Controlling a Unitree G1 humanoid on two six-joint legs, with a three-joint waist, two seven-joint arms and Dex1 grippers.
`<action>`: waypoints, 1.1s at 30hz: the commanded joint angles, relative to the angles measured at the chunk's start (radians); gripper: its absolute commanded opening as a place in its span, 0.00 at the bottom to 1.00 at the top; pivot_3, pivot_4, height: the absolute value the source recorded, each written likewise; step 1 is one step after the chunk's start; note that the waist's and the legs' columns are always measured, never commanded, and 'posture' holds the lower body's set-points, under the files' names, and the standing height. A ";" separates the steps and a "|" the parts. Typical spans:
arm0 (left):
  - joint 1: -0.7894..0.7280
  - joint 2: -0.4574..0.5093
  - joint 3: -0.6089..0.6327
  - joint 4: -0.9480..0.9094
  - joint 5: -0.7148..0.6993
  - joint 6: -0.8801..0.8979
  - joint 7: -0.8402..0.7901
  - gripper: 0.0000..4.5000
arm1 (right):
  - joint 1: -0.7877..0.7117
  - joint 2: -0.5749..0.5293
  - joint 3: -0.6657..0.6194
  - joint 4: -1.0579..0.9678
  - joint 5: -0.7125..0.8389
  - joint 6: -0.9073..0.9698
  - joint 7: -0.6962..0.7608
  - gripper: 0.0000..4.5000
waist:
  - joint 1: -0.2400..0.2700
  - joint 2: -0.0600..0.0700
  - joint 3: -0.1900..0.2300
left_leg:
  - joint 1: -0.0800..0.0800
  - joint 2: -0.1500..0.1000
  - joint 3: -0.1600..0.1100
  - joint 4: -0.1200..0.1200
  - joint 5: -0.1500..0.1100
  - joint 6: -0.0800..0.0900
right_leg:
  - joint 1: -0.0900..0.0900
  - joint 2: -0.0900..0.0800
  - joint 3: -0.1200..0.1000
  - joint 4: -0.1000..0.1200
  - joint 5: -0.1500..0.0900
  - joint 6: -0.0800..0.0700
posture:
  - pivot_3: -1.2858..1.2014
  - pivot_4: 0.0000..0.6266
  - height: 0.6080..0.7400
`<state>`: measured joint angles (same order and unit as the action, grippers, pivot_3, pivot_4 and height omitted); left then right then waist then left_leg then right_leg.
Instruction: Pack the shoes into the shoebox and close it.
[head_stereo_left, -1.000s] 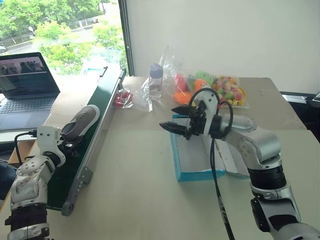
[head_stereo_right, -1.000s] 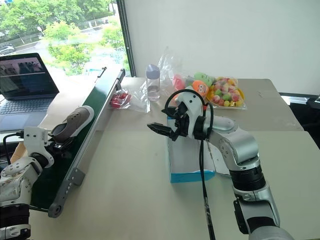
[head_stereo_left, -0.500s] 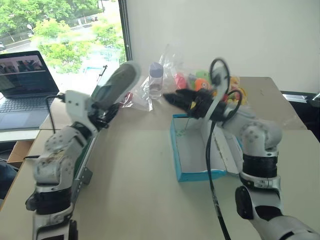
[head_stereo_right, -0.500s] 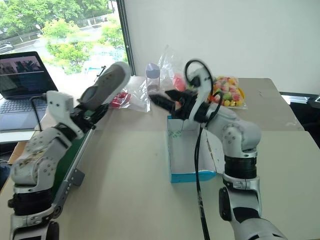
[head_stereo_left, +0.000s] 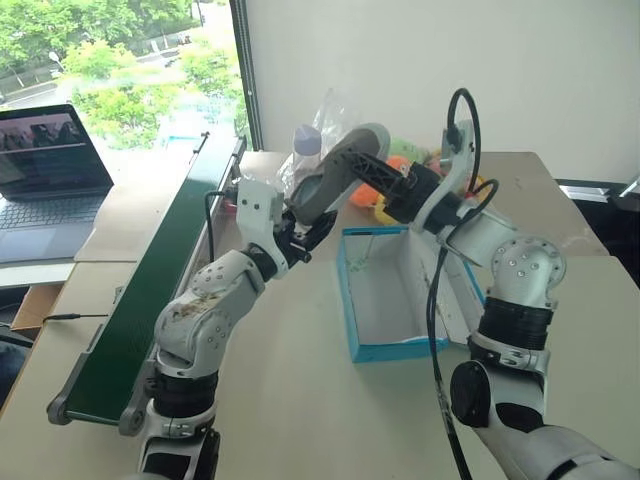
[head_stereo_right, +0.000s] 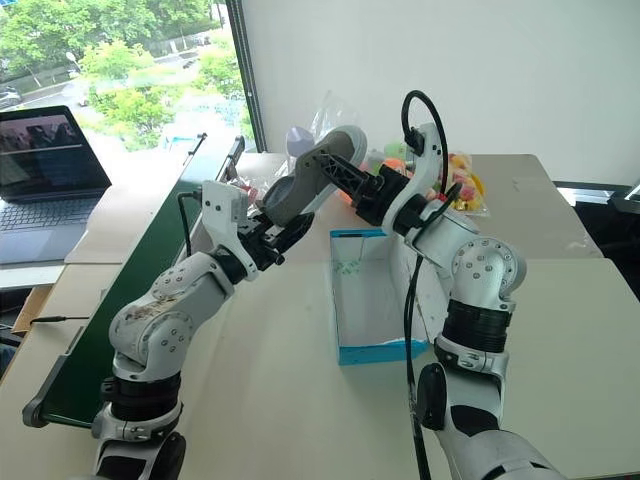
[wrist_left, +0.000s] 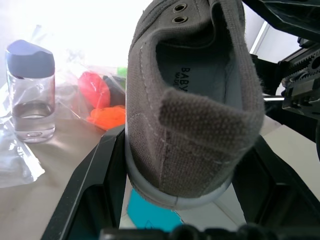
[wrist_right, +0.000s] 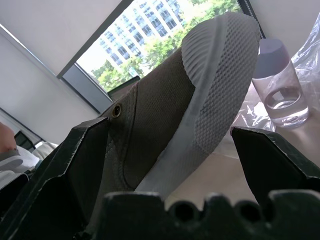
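We see a beige table (head_stereo_left: 300, 400) with an open turquoise shoebox (head_stereo_left: 395, 348) near its middle. At its far edge stand a clear bottle (head_stereo_left: 307, 150) and toys in clear bags (head_stereo_right: 462, 185), with a green conveyor (head_stereo_left: 140, 300) along its left edge.

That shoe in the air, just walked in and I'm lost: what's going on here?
The robot's left gripper holds a grey shoe by its heel, up above the table beside the open blue shoebox. The right gripper is open, its fingers either side of the shoe's toe, as if for a handover. The shoebox looks empty, lid open.
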<state>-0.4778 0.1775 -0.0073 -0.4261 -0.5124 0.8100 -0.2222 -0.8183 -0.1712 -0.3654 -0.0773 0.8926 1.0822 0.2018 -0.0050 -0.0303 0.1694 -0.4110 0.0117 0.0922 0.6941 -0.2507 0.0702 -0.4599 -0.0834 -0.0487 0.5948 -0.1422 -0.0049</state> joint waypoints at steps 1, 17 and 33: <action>-0.014 -0.008 -0.014 -0.054 -0.009 -0.011 -0.005 0.56 | -0.012 -0.003 -0.015 -0.029 0.036 -0.026 -0.008 0.78 | -0.002 0.000 0.000 | 0.000 0.000 0.000 0.000 0.000 0.000 | 0.000 0.000 0.000 0.000 0.000 0.000 | 0.52 0.24 1.00; -0.033 0.184 0.059 -0.053 -0.123 0.111 -0.156 1.00 | -0.031 -0.066 -0.017 -0.031 0.010 -0.076 -0.024 0.10 | -0.007 0.000 0.000 | 0.000 0.001 0.000 0.000 0.000 0.000 | 0.000 0.002 0.001 0.000 0.000 0.000 | 0.52 0.24 1.00; -0.085 0.352 -0.057 0.009 -0.031 -0.032 -0.373 1.00 | 0.012 -0.519 0.276 -0.008 -0.170 0.240 0.122 0.10 | -0.006 0.001 0.001 | 0.000 0.001 0.003 -0.001 0.000 0.000 | -0.001 0.002 0.006 -0.001 -0.004 0.006 | 0.52 0.24 1.00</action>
<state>-0.5495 0.5397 -0.0612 -0.4136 -0.5550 0.8142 -0.5870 -0.7982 -0.6863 -0.0812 -0.0328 0.7155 1.2880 0.3063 -0.0108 -0.0294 0.1704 -0.4106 0.0125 0.0954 0.6935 -0.2512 0.0707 -0.4609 -0.0812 -0.0421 0.5937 -0.1466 0.0011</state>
